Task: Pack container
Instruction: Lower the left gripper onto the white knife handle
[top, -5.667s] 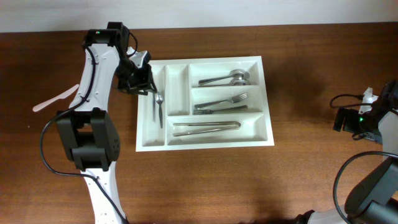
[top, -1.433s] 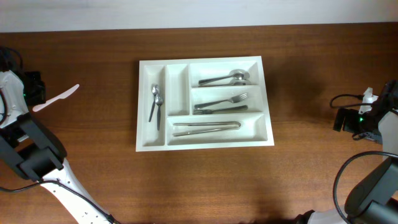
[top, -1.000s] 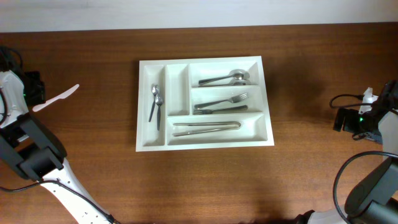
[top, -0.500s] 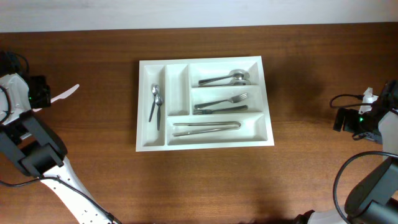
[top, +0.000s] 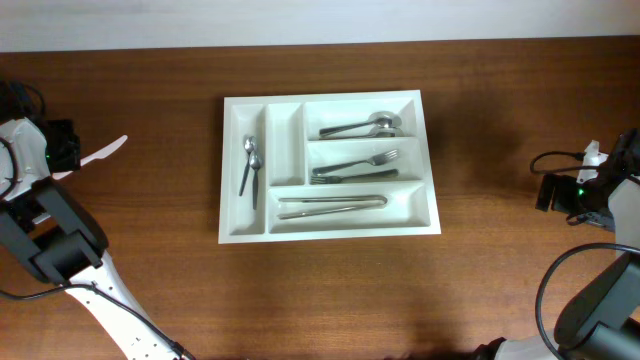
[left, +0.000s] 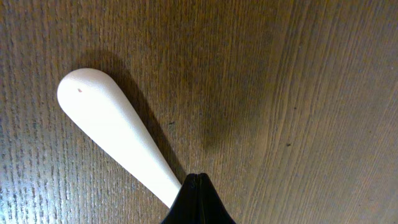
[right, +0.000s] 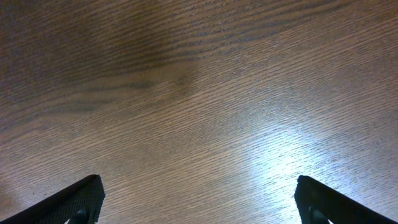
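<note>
With the tray (top: 285, 140) at frame centre, the right gripper (right: 199, 200) spread wide and the left gripper (left: 197, 186) pressed together at one end of the white utensil (left: 112, 134) at far left, watch for that thin, smooth piece slipping out.

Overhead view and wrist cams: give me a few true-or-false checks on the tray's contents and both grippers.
The container has two small spoons in its leftmost upright compartment. True.
Its second upright compartment holds a fork. False: it is empty.
The forks lie in the middle long compartment. True.
The right gripper is shut on a knife. False: it is open, over the table.
The left gripper is shut on nothing, just over the white utensil, outside the container. True.
</note>
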